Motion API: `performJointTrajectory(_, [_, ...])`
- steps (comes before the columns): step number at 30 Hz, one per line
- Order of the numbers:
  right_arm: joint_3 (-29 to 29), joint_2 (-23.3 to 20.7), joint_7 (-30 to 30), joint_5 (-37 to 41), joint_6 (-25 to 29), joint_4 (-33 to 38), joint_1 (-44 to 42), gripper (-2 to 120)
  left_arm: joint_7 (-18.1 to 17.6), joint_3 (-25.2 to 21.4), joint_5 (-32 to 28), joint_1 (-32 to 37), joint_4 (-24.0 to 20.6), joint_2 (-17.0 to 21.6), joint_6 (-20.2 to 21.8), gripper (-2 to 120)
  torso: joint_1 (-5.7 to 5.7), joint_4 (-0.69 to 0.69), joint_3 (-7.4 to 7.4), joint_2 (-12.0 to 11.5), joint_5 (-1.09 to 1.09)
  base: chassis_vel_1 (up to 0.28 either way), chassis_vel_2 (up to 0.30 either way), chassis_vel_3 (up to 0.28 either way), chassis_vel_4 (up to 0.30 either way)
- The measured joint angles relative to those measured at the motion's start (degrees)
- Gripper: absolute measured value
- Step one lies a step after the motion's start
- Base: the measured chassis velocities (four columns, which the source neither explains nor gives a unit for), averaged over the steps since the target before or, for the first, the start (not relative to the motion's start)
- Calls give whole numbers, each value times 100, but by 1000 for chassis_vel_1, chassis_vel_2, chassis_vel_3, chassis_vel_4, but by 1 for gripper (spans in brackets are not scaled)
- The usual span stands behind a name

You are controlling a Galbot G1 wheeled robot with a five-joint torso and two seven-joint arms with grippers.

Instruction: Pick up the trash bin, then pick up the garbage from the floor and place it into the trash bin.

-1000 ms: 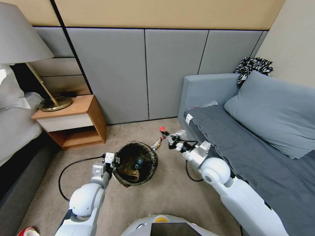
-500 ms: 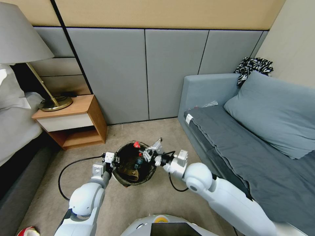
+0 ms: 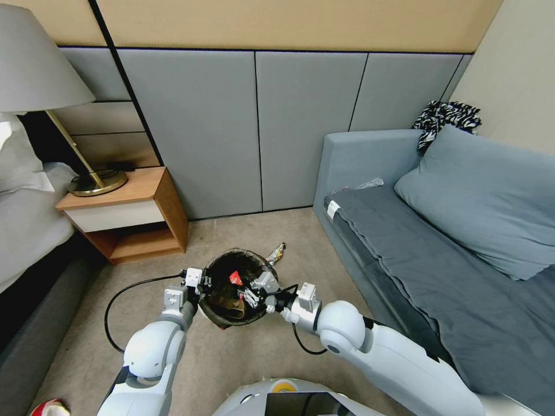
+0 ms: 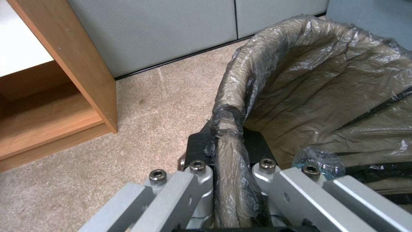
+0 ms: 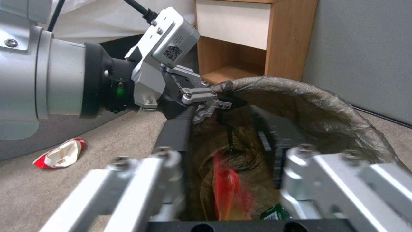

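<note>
The trash bin (image 3: 222, 259), lined with a brown-black bag, hangs just above the carpet. My left gripper (image 3: 199, 283) is shut on its rim (image 4: 240, 83), one finger inside and one outside. Over the bin's mouth my right gripper (image 3: 254, 289) stands open. A small red scrap of garbage (image 3: 234, 278) is loose inside the bin and shows as a red blur (image 5: 227, 187) beyond the spread fingers of the right gripper (image 5: 225, 135). A tan paper bag (image 3: 228, 306) lies in the bin. A silvery wrapper (image 3: 276, 253) lies on the floor behind the bin.
A red-and-white packet (image 5: 60, 154) lies on the carpet by my left arm (image 3: 153, 349). The wooden nightstand (image 3: 124, 214) with a lamp stands at the left. A grey sofa (image 3: 404, 242) runs along the right, and a bed edge (image 3: 23, 242) is at far left.
My right arm swung left from beside the sofa, carrying the red scrap over the bin. Its fingers have opened and the scrap now sits inside the bin. The left arm stayed still.
</note>
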Motion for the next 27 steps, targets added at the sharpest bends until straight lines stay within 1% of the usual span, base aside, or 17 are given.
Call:
performJointTrajectory(1, [0, 0, 0, 0, 0, 0, 0, 41, 0, 0, 0, 0, 0, 0, 0, 4, 0, 0, 0, 0, 0, 0, 0, 0, 0])
performJointTrajectory(4, [-10, 11, 33, -1, -3, 23, 19, 54, 0, 7, 0, -4, 0, -14, 3, 4, 0, 0, 0, 0, 0, 0, 0, 0, 0])
performJointTrajectory(5, [-10, 11, 33, -1, -3, 23, 19, 54, 0, 7, 0, -4, 0, -14, 3, 4, 0, 0, 0, 0, 0, 0, 0, 0, 0])
performJointTrajectory(6, [-10, 16, 43, -1, -3, 33, 30, 61, 0, 11, 0, -6, 0, -16, 3, 4, 0, 0, 0, 0, 0, 0, 0, 0, 0])
performJointTrajectory(7, [-10, 18, 46, -1, -3, 36, 35, 62, 0, 12, 0, -7, 0, -17, 3, 4, 0, 0, 0, 0, 0, 0, 0, 0, 0])
performJointTrajectory(9, [4, 27, 77, 5, -2, 70, 46, 75, 0, 16, 2, -8, 0, -23, 4, 4, 0, 0, 0, 0, 0, 0, 0, 0, 0])
performJointTrajectory(10, [4, 27, 77, 5, -2, 70, 46, 75, 0, 16, 2, -8, 0, -23, 4, 4, 0, 0, 0, 0, 0, 0, 0, 0, 0])
performJointTrajectory(13, [40, 28, 183, 147, 45, 134, 42, 88, -2, 18, 23, 0, -6, -28, 11, 4, 0, 0, 0, 0, 0, 0, 0, 0, 0])
performJointTrajectory(14, [40, 28, 183, 147, 45, 134, 42, 88, -2, 18, 23, 0, -6, -28, 11, 4, 0, 0, 0, 0, 0, 0, 0, 0, 0])
performJointTrajectory(17, [149, 22, 269, 325, 99, 254, 24, 99, -5, 21, 34, 1, -14, -34, 16, 4, 0, 0, 0, 0, 0, 0, 0, 0, 0])
performJointTrajectory(18, [149, 22, 269, 325, 99, 254, 24, 99, -5, 21, 34, 1, -14, -34, 16, 4, 0, 0, 0, 0, 0, 0, 0, 0, 0])
performJointTrajectory(21, [513, -14, 273, 502, 235, 444, -81, 100, -6, 23, 41, 14, -28, -42, 21, 4, 0, 1, 0, 0, 0, 0, 0, 0, 0])
performJointTrajectory(22, [513, -14, 273, 502, 235, 444, -81, 100, -6, 23, 41, 14, -28, -42, 21, 4, 0, 1, 0, 0, 0, 0, 0, 0, 0])
performJointTrajectory(24, [971, -66, 272, 600, 389, 611, -250, 100, -8, 17, 45, 29, -47, -48, 25, 4, 0, 0, 0, 0, 0, 0, 0, 0, 0])
performJointTrajectory(25, [971, -66, 272, 600, 389, 611, -250, 100, -8, 17, 45, 29, -47, -48, 25, 4, 0, 0, 0, 0, 0, 0, 0, 0, 0])
performJointTrajectory(27, [1319, -101, 426, 637, 594, 721, -378, 100, -9, -3, 46, 34, -53, -62, 26, 4, 0, -1, 0, 0, 1, 0, 0, 0, 0])
